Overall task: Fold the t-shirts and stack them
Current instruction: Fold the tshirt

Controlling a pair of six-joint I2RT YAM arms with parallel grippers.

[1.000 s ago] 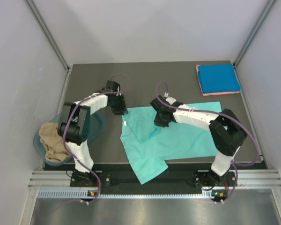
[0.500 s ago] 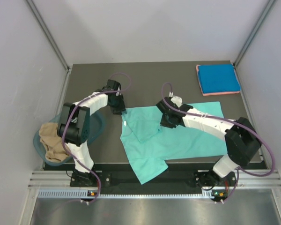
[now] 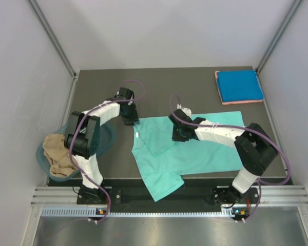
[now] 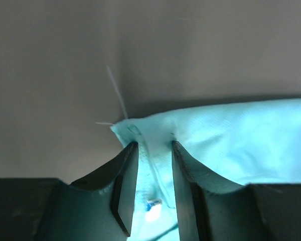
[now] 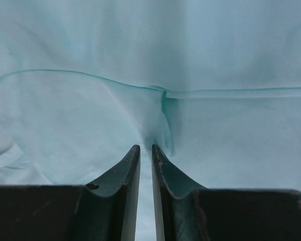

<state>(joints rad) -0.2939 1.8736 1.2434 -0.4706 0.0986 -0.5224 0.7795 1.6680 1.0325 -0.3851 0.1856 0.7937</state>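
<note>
Item: teal t-shirt (image 3: 195,154), spread on the table (image 3: 159,87), held by my right pincer.
Near left: tub (image 3: 108,139) containing one tan t-shirt (image 3: 56,151). White neck label (image 3: 136,135), no writing legible. My right pincer (image 5: 146,148), nearly closed, nips a raised fold mid-shirt. My left pincer (image 4: 154,146), half-closed, is over the far-left corner. Far right: folded blue t-shirt (image 3: 239,85).

Beyond the left gripper (image 3: 132,122), bare table (image 3: 159,82) runs open to the back wall (image 3: 164,31). Nearer than it, to its left, stands the tub (image 3: 41,154). Between it and the right gripper (image 3: 178,137) the teal-green t-shirt (image 3: 205,154) lies low. Far beyond that gripper, to its right, the folded blue t-shirt (image 3: 239,86) fills the corner.
</note>
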